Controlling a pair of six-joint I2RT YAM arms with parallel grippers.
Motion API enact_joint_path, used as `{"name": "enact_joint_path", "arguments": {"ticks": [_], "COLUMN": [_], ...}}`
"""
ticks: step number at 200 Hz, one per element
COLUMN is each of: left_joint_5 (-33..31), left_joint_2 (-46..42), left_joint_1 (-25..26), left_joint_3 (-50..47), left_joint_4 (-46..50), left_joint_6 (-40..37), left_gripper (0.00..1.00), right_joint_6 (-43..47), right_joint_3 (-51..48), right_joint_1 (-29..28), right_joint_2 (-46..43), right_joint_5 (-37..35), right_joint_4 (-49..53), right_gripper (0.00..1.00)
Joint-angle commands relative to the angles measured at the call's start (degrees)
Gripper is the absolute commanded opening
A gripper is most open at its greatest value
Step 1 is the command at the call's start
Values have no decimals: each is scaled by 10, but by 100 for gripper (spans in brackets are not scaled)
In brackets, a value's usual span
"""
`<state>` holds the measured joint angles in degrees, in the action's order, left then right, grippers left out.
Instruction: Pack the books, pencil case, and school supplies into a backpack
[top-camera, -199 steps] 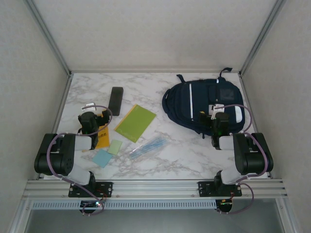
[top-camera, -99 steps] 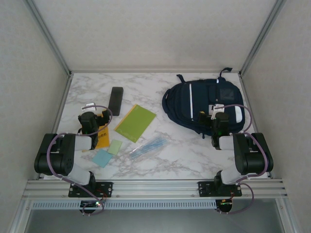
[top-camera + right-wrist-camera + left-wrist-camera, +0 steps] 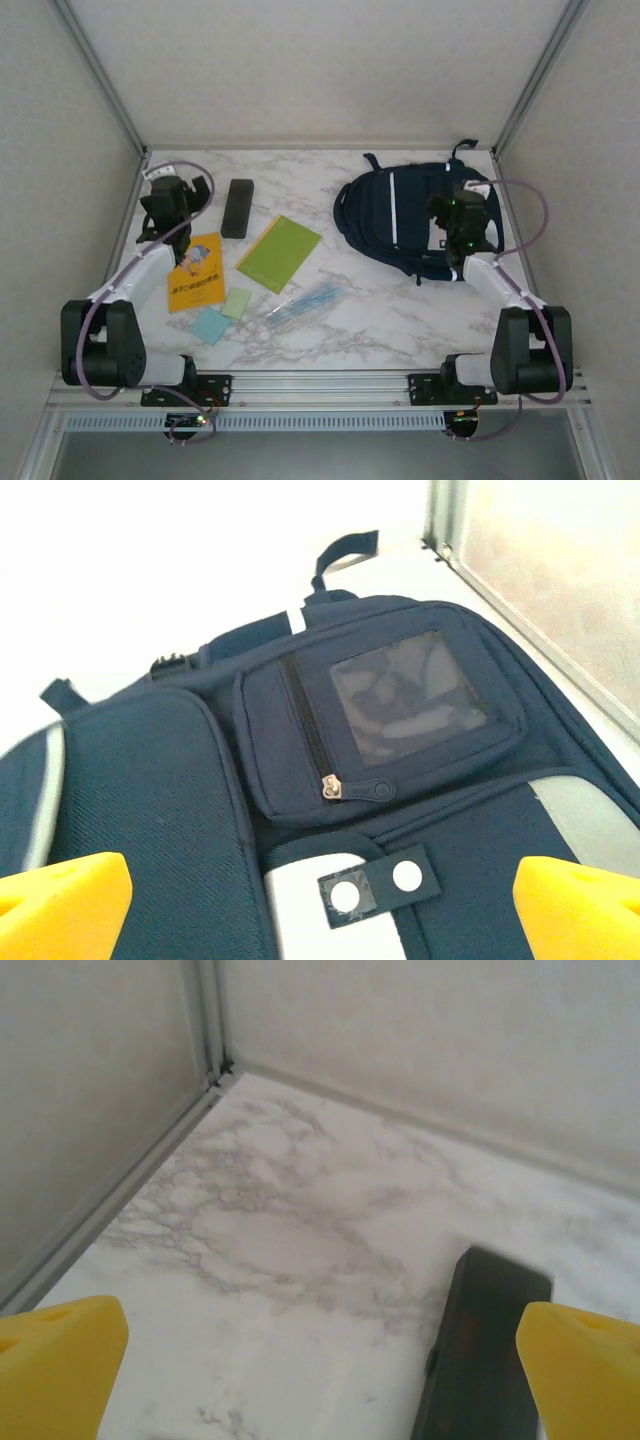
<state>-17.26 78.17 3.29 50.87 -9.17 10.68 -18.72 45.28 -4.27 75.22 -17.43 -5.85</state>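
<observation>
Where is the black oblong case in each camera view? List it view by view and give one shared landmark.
Top external: black oblong case lies back-left on the table, left of the green notebook.
Left wrist: lower right of the picture.
Right wrist: faces the backpack instead.
Shared landmark: the table's back-left corner.

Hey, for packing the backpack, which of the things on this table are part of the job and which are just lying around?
For the job: backpack, green notebook, orange booklet, blue pad, pale green pad, black case (likely the pencil case), clear packet of pens.
Just surroundings, nothing to pack: marble table, enclosure walls.
</observation>
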Motion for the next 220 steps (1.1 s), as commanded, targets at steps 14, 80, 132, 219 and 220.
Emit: {"name": "enact_joint_path", "arguments": {"ticks": [14,80,132,219,220], "left_joint_5": [12,66,99,188,191], "left_joint_2": [-3,62,134,181,181], "left_joint_1": [30,223,355,386,386], "left_joint_3": [52,52,82,128,128], "left_joint_4": [183,151,125,115,115], "left_joint_6": [167,341,382,329,328], "left_gripper": [100,100,100,90,90], "right_joint_6": [-153,-202,-314,-413,-413], "right_joint_3": [55,39,-43,-113,-113], "right_joint_1": [0,73,95,112,112], "right_joint_2": [-31,-21,-70,-5,-3], "right_joint_5": [55,251,302,274,275], "right_joint_4": [277,358,325,155,155], "right_gripper": [99,99,97,81,81]}}
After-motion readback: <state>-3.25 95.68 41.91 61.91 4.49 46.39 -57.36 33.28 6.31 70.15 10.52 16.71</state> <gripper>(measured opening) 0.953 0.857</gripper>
